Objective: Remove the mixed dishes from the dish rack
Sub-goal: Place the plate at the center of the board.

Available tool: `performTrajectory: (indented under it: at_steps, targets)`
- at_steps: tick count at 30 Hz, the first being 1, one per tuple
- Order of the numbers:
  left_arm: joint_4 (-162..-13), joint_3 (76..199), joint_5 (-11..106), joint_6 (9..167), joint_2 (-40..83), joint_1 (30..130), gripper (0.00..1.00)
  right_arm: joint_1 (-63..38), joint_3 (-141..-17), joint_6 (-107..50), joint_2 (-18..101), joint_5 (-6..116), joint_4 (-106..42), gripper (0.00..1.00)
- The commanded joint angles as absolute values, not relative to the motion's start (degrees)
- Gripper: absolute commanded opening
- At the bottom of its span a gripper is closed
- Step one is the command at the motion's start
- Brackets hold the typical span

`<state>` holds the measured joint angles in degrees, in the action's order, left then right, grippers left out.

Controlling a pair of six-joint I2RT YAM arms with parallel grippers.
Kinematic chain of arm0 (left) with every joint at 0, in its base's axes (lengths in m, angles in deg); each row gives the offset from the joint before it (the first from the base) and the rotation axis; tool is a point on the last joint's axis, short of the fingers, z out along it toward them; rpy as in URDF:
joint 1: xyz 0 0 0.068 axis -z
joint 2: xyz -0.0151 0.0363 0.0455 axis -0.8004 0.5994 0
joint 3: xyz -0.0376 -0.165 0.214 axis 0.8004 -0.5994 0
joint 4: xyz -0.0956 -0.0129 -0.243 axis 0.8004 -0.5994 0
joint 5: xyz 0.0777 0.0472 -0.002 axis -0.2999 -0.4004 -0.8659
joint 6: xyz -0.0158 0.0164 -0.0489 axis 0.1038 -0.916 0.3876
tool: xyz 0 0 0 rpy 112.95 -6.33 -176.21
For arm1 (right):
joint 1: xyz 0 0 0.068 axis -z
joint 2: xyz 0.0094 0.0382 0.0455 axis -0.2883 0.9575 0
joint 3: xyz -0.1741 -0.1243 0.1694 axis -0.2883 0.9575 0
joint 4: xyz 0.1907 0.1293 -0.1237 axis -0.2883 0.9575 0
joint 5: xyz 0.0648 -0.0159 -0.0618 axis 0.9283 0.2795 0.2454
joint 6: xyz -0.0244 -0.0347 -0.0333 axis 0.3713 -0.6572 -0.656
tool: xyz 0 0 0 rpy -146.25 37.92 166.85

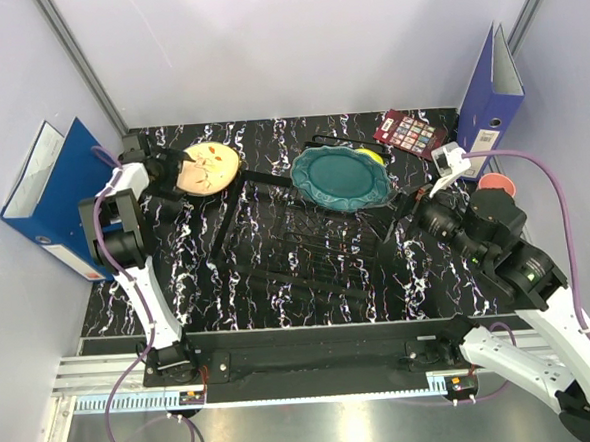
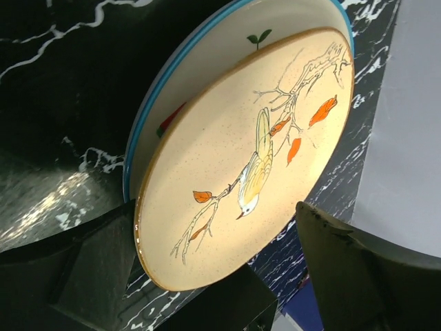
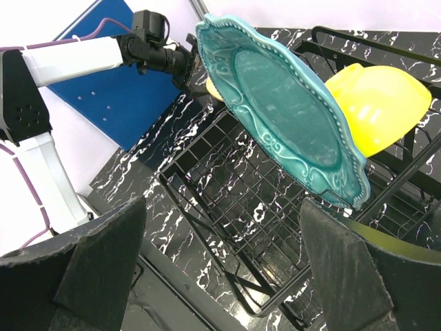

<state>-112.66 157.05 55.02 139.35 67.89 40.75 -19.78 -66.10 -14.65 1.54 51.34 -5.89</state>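
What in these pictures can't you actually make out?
White plate: left wrist view, mostly covered by the cream plate; its pattern barely shows.
Yellow bowl: right wrist view, partly behind the teal plate.
Pink cup: top view, mostly hidden by the right arm.

The near half of the dish rack (image 1: 297, 261) lies open from above. Its far right is blocked by the tilted teal scalloped plate (image 1: 340, 178), with the small yellow-green bowl (image 1: 373, 156) behind it. One blue binder (image 1: 48, 191) crowds the desk (image 1: 192, 262) on the left, another (image 1: 492, 84) the far right corner.
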Motion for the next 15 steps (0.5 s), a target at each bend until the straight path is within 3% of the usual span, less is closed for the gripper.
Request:
performTrajectory:
  at_steps: [1,15]
  targets:
    - [-120.13,157.44,50.90,137.54,62.84,39.81,0.99,-19.89,-65.17,-14.09,-0.10,50.23,-8.33,1.00]
    - [-122.59,153.84,52.83,135.34,53.26,39.81,0.99,-19.81,-64.47,-14.09,-0.89,50.58,-9.12,1.00]
